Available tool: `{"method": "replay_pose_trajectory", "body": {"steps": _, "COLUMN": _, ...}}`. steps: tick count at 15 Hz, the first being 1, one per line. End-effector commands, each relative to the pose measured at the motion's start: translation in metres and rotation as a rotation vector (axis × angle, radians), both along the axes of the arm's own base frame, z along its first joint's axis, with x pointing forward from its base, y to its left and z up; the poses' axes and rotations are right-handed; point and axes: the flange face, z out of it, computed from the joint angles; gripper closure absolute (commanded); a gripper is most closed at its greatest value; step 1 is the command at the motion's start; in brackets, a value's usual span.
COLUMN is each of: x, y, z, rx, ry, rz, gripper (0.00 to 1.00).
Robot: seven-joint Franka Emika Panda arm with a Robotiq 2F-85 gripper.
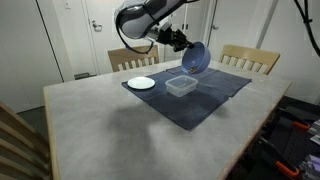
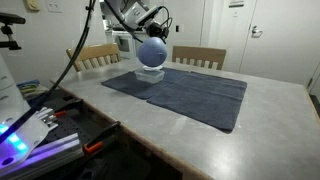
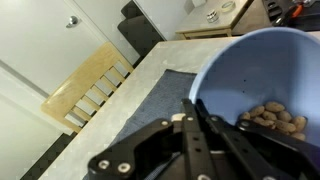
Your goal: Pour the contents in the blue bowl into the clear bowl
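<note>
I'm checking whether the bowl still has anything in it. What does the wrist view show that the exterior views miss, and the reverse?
Only the wrist view: brownish pieces lying inside the blue bowl. Only an exterior view: the clear bowl below it and a white plate. Both: the gripper shut on the tilted blue bowl's rim, above the dark cloth.

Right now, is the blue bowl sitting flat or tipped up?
Tipped up. The claw holds the blue bowl on its edge above the clear bowl, and the brown bits lie heaped at its low side.
</note>
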Motion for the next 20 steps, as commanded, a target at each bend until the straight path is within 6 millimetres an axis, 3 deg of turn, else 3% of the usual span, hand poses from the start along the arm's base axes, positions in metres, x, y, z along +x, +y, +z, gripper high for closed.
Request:
{"method": "replay_pose_trajectory", "body": {"steps": 1, "x": 0.010, "y": -0.011, "z": 0.002, "rx": -0.037, "ry": 0.026, "rz": 0.000, "gripper": 0.99}}
{"method": "replay_pose_trajectory", "body": {"steps": 6, "x": 0.015, "y": -0.017, "z": 0.004, "rx": -0.080, "ry": 0.031, "rz": 0.003, "gripper": 0.99}}
{"method": "replay_pose_trajectory", "body": {"steps": 11, "x": 0.016, "y": -0.003, "z": 0.009, "rx": -0.077, "ry": 0.061, "rz": 0.035, "gripper": 0.99}}
{"method": "replay_pose_trajectory", "body": {"steps": 20, "x": 0.012, "y": 0.016, "z": -0.005, "rx": -0.074, "ry": 0.096, "rz": 0.056, "gripper": 0.99}}
